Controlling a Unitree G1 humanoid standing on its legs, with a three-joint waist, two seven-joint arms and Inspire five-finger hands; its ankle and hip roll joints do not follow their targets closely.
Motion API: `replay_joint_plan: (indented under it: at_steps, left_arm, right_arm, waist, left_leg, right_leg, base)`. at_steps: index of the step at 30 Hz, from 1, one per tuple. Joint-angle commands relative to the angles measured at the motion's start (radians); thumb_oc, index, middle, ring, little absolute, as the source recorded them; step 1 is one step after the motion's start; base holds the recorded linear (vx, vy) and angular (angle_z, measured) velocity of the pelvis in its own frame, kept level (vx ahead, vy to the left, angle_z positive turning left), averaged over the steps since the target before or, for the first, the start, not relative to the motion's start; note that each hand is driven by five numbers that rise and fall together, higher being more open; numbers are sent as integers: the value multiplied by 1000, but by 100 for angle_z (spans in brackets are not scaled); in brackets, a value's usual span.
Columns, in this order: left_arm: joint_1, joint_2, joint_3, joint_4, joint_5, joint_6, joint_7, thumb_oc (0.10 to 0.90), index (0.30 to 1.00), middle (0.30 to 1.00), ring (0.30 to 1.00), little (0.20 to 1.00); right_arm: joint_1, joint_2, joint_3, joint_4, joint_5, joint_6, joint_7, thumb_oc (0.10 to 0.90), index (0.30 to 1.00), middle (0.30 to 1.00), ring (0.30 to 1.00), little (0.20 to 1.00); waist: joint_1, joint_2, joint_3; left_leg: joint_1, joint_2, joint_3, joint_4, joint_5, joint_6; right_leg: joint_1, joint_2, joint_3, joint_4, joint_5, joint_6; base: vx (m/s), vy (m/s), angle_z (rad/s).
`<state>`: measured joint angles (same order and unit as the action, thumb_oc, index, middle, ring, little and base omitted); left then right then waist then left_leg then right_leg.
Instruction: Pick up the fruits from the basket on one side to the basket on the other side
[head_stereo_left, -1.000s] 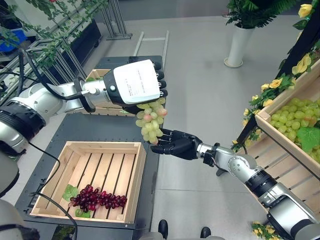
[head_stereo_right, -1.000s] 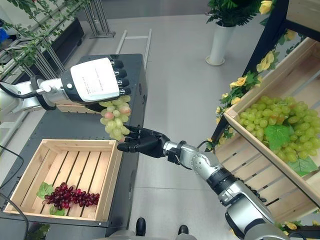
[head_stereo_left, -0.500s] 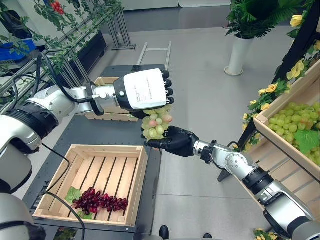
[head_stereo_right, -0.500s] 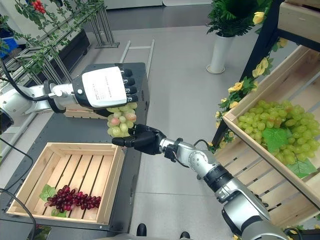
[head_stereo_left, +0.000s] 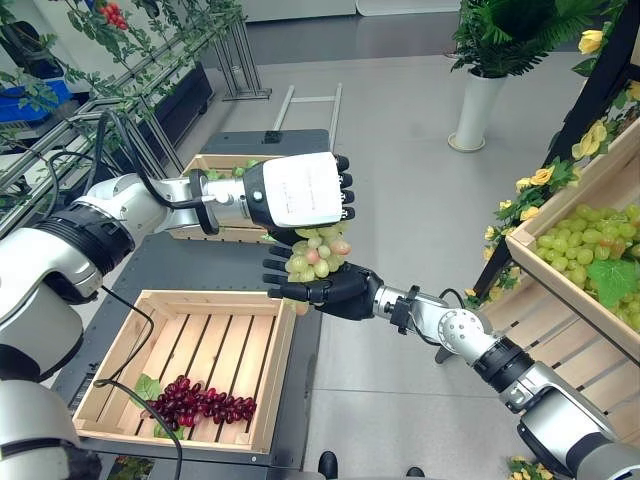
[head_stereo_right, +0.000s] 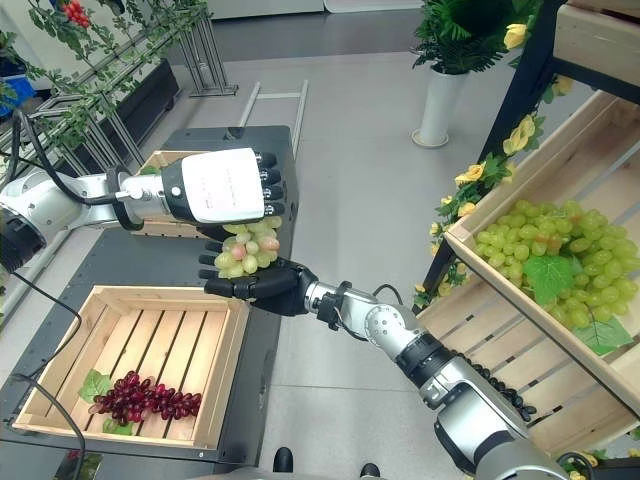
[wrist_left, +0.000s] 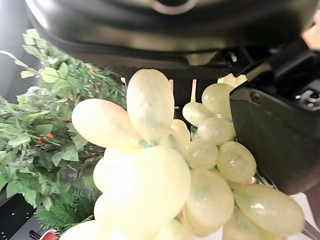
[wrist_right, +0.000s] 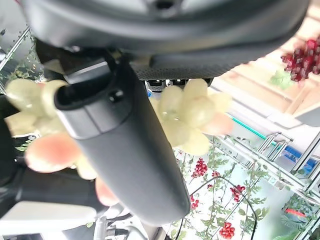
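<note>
The left hand (head_stereo_left: 300, 190), its white-covered back turned up, has its fingers curled over the top of a bunch of green grapes (head_stereo_left: 318, 252), clamped on it. The bunch hangs short beneath that hand, long axis near upright, tip pointing down, a few pinkish berries among the green. The right hand (head_stereo_left: 335, 292) lies palm up directly under it, fingers stretched out and relaxed, the bunch's lower end poking out between thumb and fingers. Both hands meet in the air above the right edge of the dark desk (head_stereo_left: 200, 255). Below and to the left sits a wooden crate (head_stereo_left: 265, 375) holding a bunch of dark red grapes (head_stereo_left: 200, 400) on green leaves. A second crate (head_stereo_left: 215, 165) stands behind the left arm. At the right, a slanted wooden shelf (head_stereo_right: 500, 300) carries many green grapes (head_stereo_right: 545, 245).
</note>
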<state>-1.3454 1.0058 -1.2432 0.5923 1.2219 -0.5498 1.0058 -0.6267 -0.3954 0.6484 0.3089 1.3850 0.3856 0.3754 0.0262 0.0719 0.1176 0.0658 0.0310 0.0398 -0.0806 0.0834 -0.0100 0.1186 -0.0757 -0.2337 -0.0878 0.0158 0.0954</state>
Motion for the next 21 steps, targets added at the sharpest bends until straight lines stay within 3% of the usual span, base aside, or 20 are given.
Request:
replay_joint_plan:
  at_steps: [1,3,4,5,6,21]
  left_arm:
    - [-95,-39,48,182,-50,51,63,400,300,300,300,300]
    - [-97,-43,47,187,-55,49,61,400,300,300,300,300]
    - [-96,-47,49,192,-53,48,63,400,300,300,300,300]
    - [-93,-49,50,192,-53,50,62,400,300,300,300,300]
    - [-90,-51,53,196,-49,51,66,400,300,300,300,300]
    - [-70,-42,67,247,-49,50,78,400,300,300,300,300]
  right_arm:
    - [-104,67,-35,-52,160,-82,96,800,900,900,900,900]
    - [-108,69,-36,-52,179,-94,92,800,900,900,900,900]
    - [-110,76,-37,-49,188,-100,82,729,794,794,794,794]
    - [-110,79,-39,-48,192,-104,79,452,378,378,378,378]
    - [-109,83,-41,-46,199,-110,73,400,300,300,300,300]
    - [-106,78,-70,-14,213,-144,28,400,300,300,300,300]
  waist:
    - [14,-26,-116]
    - [14,-26,-117]
    - [14,-26,-117]
    - [14,-26,-118]
    - [14,-26,-118]
    - [9,-21,-121]
  left_leg:
    - [41,-91,-15,-7,-119,-9]
    - [42,-91,-15,-7,-119,-9]
    - [42,-91,-15,-7,-118,-10]
    - [42,-90,-14,-7,-118,-10]
    - [42,-90,-14,-7,-118,-10]
    - [41,-86,-8,-7,-118,-11]
  right_leg:
    - [17,20,-10,1,-43,-25]
    - [17,21,-10,1,-42,-25]
    - [17,21,-11,1,-42,-26]
    - [17,20,-11,1,-43,-26]
    - [17,21,-10,1,-42,-26]
    - [15,20,-6,1,-41,-26]
  base:
    - [0,0,0]
    - [0,0,0]
    - [0,0,0]
    - [0,0,0]
    - [0,0,0]
    - [0,0,0]
